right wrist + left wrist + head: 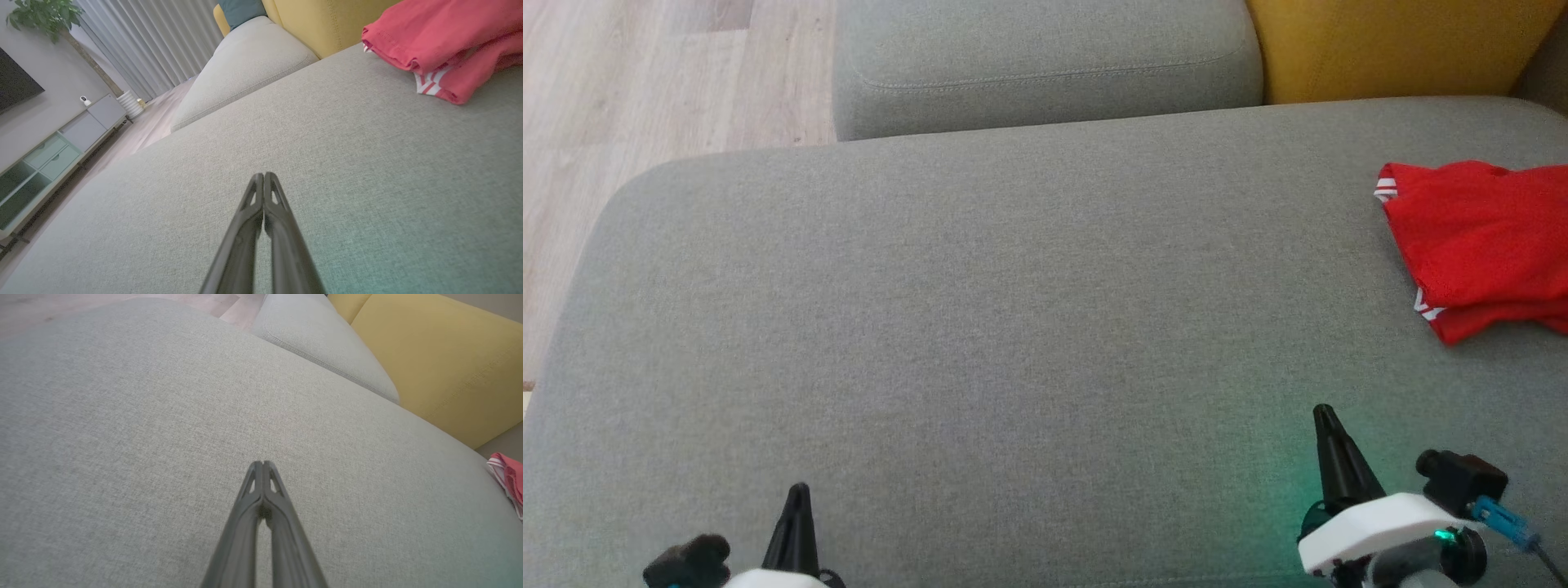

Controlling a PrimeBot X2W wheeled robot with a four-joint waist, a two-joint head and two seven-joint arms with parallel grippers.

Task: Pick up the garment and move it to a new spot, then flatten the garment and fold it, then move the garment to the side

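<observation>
Fingers (pixel 796 531) of the left gripper (pixel 799 490), lower left, are pressed together on nothing; so are those of the right gripper (pixel 1325 415), lower right. The garment (pixel 1474 245) lies bunched at the right edge (partly cut off) on the grey cushion (pixel 1013 327). A grab at its loose folds may catch one layer and drag it.

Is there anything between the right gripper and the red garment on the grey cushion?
Nothing visible stands in the way. Bare grey cushion lies between the right gripper, shut and empty, and the garment, which rests ahead of it and further to the robot's right, near the cushion's edge.
</observation>
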